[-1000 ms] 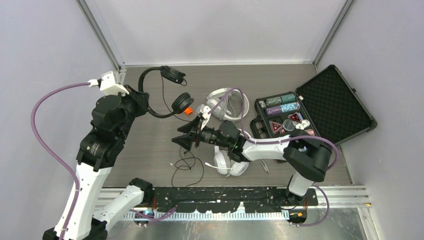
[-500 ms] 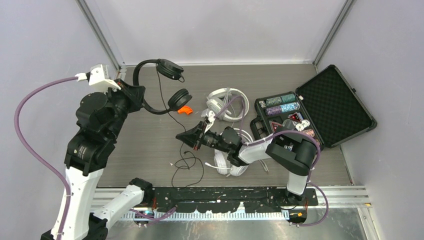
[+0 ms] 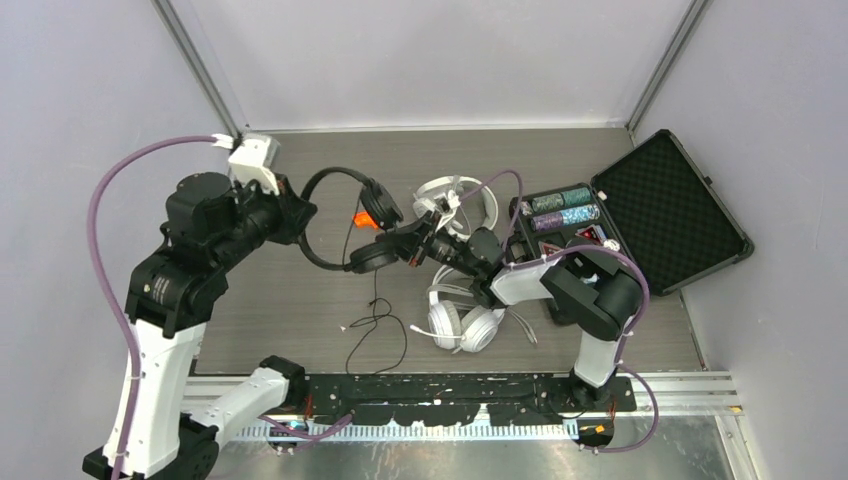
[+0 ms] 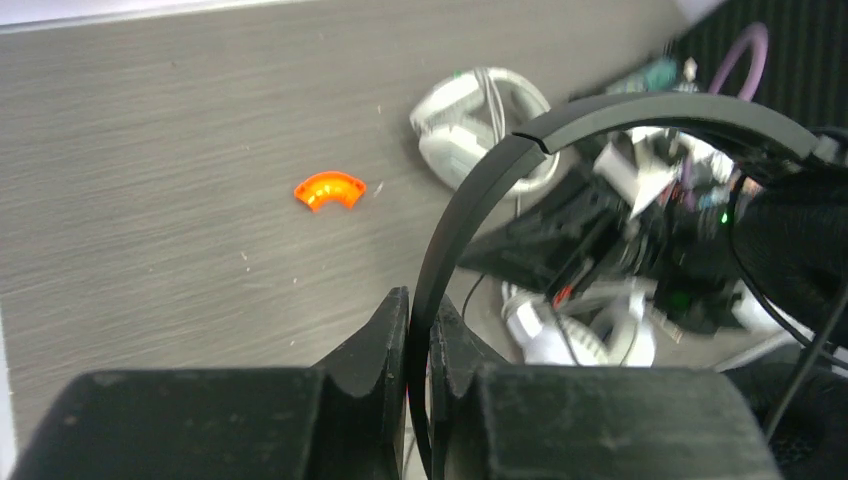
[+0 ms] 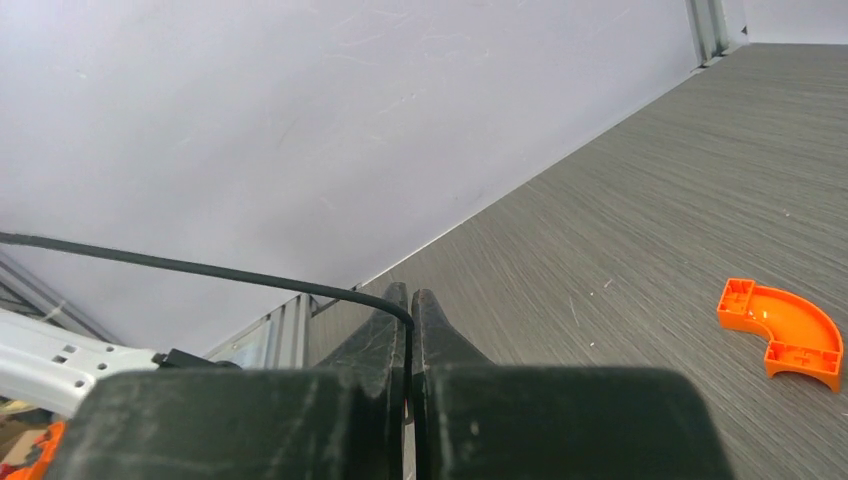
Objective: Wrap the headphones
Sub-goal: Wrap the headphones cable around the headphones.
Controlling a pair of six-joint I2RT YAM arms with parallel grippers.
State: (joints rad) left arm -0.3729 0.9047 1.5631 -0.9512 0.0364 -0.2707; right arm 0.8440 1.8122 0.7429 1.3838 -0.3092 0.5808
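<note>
The left claw (image 4: 420, 312) is being clamped on the headband (image 4: 470, 200) of the black headphones (image 3: 380, 208), which are being held over the tabletop (image 3: 300, 300). The right claw (image 5: 410, 300) is being pressed together on their black cord (image 5: 200, 268), near white headphones (image 3: 462, 325) lying on the tabletop

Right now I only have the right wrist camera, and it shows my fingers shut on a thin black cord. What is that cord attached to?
Observer: It runs to the black headphones, which are held up off the table.
Operator: What is holding them?
Observer: The left gripper is shut on the headband.
Operator: Where does the rest of the cord go?
Observer: Below the right gripper it drops to a loose tangle on the table, beside a white pair.
</note>
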